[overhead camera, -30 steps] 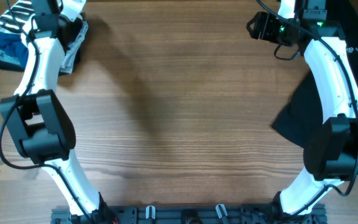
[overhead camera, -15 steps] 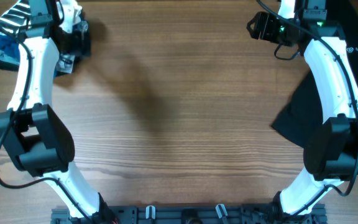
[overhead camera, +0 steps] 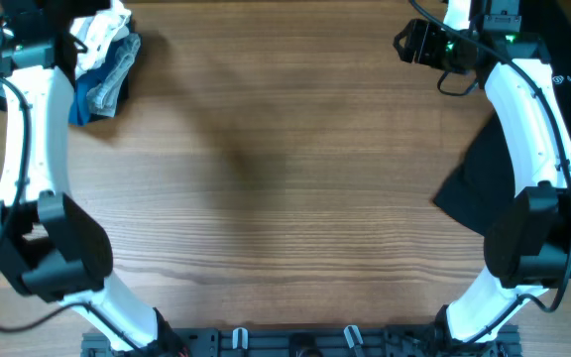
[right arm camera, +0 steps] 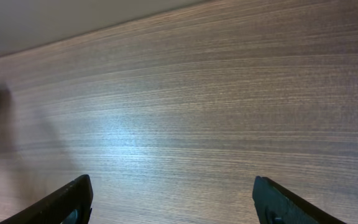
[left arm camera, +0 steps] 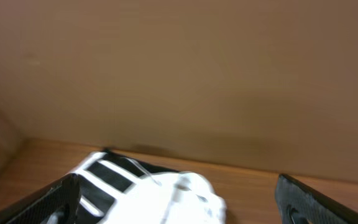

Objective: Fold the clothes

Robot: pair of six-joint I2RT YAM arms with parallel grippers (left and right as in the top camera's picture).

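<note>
Fingers spread, the left gripper [left arm camera: 179, 198] is high above the clothes pile by the far edge of the table [left arm camera: 260, 180]; the right gripper [right arm camera: 173, 200], likewise spread, hangs over open wood.

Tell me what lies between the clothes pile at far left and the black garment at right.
Nothing: the overhead view shows only bare wooden table between the clothes pile and the black garment, whose edge the right arm overlaps.

left arm [overhead camera: 36, 129] reaches far-left corner of counter [overhead camera: 285, 198] | crumpled white-grey-blue clothes pile [overhead camera: 105, 61] just beside it | black garment [overhead camera: 472, 177] under right arm [overhead camera: 529, 109]
</note>
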